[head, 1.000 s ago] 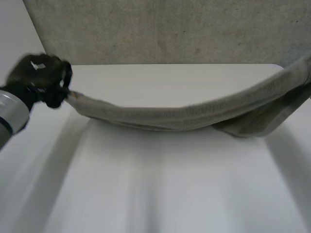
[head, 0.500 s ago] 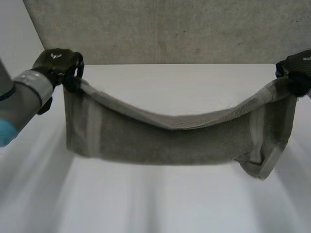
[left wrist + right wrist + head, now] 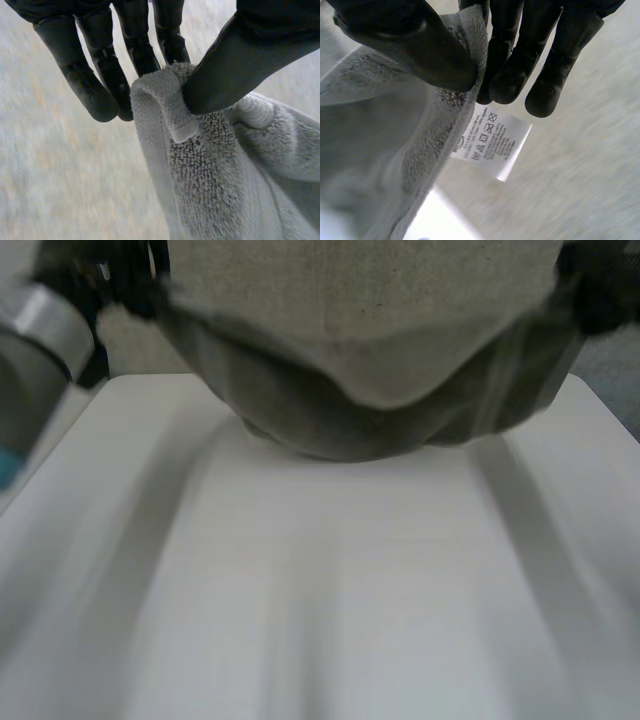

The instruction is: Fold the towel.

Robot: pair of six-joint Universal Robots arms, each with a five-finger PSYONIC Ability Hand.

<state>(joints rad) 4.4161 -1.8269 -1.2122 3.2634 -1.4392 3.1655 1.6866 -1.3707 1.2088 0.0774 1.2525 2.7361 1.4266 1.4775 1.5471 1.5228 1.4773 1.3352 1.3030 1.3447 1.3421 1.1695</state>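
A grey terry towel [image 3: 370, 370] hangs spread between my two hands, high above the white table [image 3: 330, 600]. Its sagging lower edge hangs over the table's far part. My left hand [image 3: 120, 280] holds one upper corner. In the left wrist view the thumb [image 3: 240, 60] pinches that towel corner [image 3: 170, 105] against the fingers. My right hand [image 3: 600, 290] holds the other upper corner. In the right wrist view the thumb [image 3: 415, 50] presses the towel's edge [image 3: 465, 55] against the fingers, and a white care label [image 3: 492, 142] dangles just below them.
The table runs wide and bare toward me under the towel. Its far edge lies just behind the towel's lowest point. A grey panel [image 3: 130, 345] stands behind the table at the left.
My left hand has risen, and both hands have carried the towel toward the camera. It went from a sagging rope to a spread sheet hanging close to the camera.
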